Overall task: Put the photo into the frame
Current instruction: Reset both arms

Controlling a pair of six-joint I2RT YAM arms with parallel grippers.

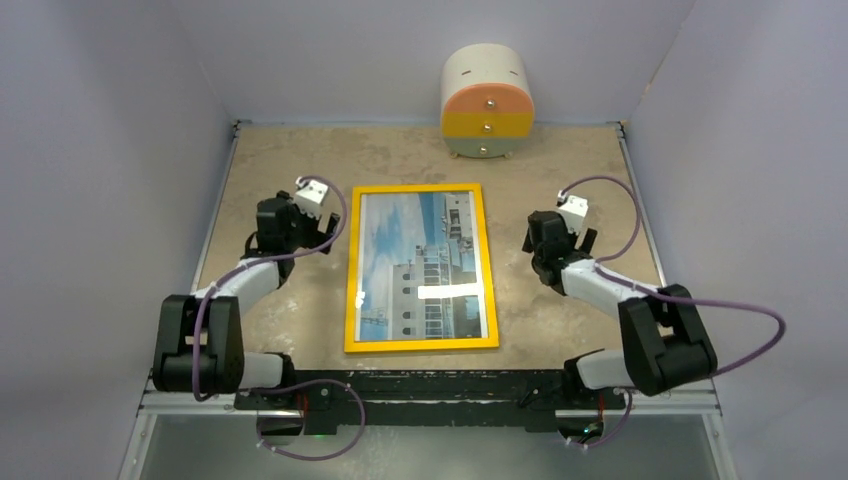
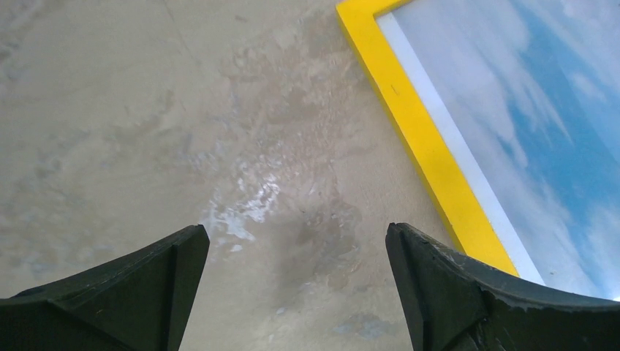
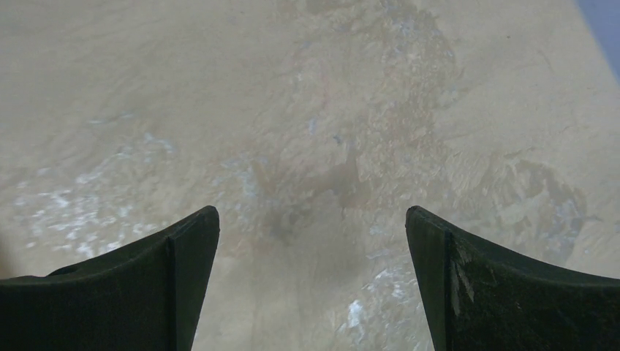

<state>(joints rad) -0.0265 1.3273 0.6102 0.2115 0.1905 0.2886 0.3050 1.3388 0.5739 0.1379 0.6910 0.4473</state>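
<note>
The yellow frame (image 1: 352, 262) lies flat in the middle of the table, front side up. The photo (image 1: 425, 265) of a white building under blue sky sits inside it. My left gripper (image 1: 318, 190) hangs to the left of the frame, open and empty. In the left wrist view, that gripper (image 2: 296, 238) stands over bare table, with the frame's yellow border (image 2: 424, 146) and the photo's sky (image 2: 541, 124) at the right. To the right of the frame, my right gripper (image 1: 575, 208) is open and empty too. In its own wrist view, the right gripper (image 3: 311, 219) has only tabletop beneath it.
A round cream, orange and yellow drawer box (image 1: 487, 100) stands at the back edge of the table. Grey walls close in the table on the left, back and right. The tabletop (image 1: 280, 150) is mottled beige.
</note>
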